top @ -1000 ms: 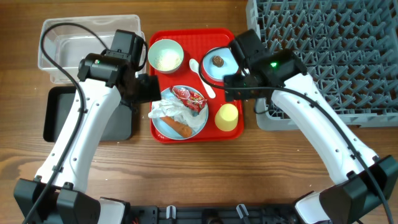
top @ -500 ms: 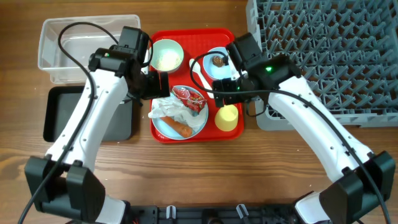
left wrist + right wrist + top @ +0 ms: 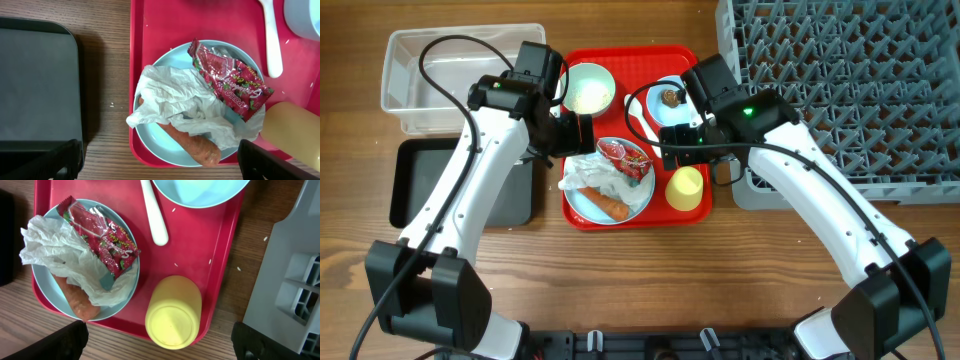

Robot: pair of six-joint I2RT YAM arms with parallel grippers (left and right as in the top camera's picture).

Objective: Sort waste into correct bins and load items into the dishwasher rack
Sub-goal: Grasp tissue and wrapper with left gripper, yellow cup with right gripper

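Left claw [image 3: 160,162], wide and empty, is arriving above the plate [image 3: 152,142] where napkin [image 3: 170,105], wrapper [image 3: 230,82] and carrot [image 3: 192,142] are lying; right claw [image 3: 160,340], also wide, is nearing the cup [image 3: 173,311]. Sorting is only starting.

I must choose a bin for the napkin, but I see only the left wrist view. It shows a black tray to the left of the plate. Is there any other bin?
Observer: Yes, a clear plastic tub stands just behind the black tray, farther from the robot.
Operator: What lies in the light blue bowl?
Observer: A small brown food lump.
Operator: Where is the dishwasher rack?
Observer: To the right of the red tray, on the right arm's side.
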